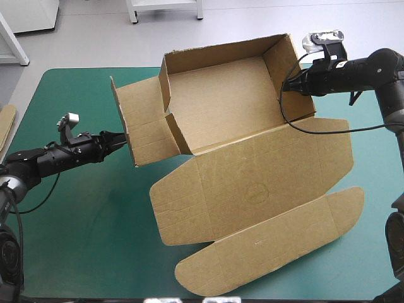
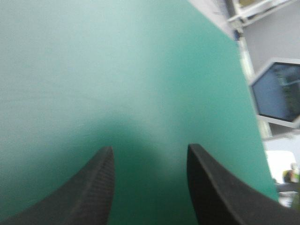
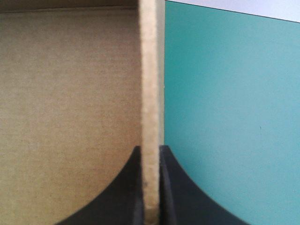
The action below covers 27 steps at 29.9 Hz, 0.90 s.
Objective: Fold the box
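A half-formed brown cardboard box (image 1: 240,120) was toward the far right of the table's teal-green cover (image 1: 76,221), caught midway through its folding. The right claw (image 1: 285,88) was clenched on the box's right end wall (image 1: 278,60). In the right wrist view the board's pale cut edge was pinched between its black fingers, with the tray's brown inside on one side and bare cover on the other. The left claw (image 1: 124,140) stood released, its fingers apart over nothing but cover in its own wrist view. From above it sat just beside the outer face of the wide left end panel (image 1: 142,123), though contact could not be made out.

By the look of it, the work was well past the start. The far long wall (image 1: 214,53) and the right end wall stood upright around the base, and a short inner flap (image 1: 165,79) rose at the left corner. The left end panel, however, splayed outward rather than being tucked over, so that end appeared to be the step in hand. The large lid panel (image 1: 252,186) and its rounded tuck flap (image 1: 271,249) stretched out above the table toward the near edge. A sliver of further brown board (image 1: 6,123) showed at the table's left edge.
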Tool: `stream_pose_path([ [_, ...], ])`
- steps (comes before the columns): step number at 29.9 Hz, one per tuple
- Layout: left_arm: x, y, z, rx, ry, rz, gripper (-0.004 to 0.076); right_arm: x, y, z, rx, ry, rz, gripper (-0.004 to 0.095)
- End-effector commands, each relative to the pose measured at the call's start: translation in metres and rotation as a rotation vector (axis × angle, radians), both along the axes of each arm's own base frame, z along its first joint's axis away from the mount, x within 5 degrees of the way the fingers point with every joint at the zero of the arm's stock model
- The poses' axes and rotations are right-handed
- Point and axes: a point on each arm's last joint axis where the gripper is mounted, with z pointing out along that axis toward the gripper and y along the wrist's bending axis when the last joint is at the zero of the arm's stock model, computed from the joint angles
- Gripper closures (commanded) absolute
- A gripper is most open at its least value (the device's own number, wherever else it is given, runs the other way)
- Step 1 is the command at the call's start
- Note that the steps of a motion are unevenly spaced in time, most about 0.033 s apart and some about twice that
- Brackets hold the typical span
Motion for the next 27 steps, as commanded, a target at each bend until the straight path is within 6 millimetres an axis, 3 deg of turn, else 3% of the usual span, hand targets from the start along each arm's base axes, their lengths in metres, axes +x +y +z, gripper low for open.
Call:
stream_pose_path([
  [1, 0.002, -0.028, 0.034, -0.247, -0.175, -0.109, 0.0377, -0.014, 0.000, 0.031, 0.063, -0.110, -0.015, 0.0925],
  [4, 0.002, -0.048, 0.047, -0.368, -0.257, -0.161, 0.0377, -0.013, 0.000, 0.029, 0.063, -0.106, -0.015, 0.0925],
  [8, 0.001, -0.069, 0.060, -0.400, -0.293, -0.256, 0.0377, -0.006, -0.003, 0.022, 0.027, -0.088, -0.039, 0.0922],
  [19, 0.004, -0.089, 0.103, -0.421, -0.398, -0.374, 0.0336, 0.012, -0.010, 0.003, -0.036, -0.056, -0.103, 0.0921],
  [27, 0.004, -0.109, 0.119, -0.443, -0.383, -0.410, 0.0251, 0.014, -0.010, 0.002, -0.027, -0.060, -0.113, 0.0921],
])
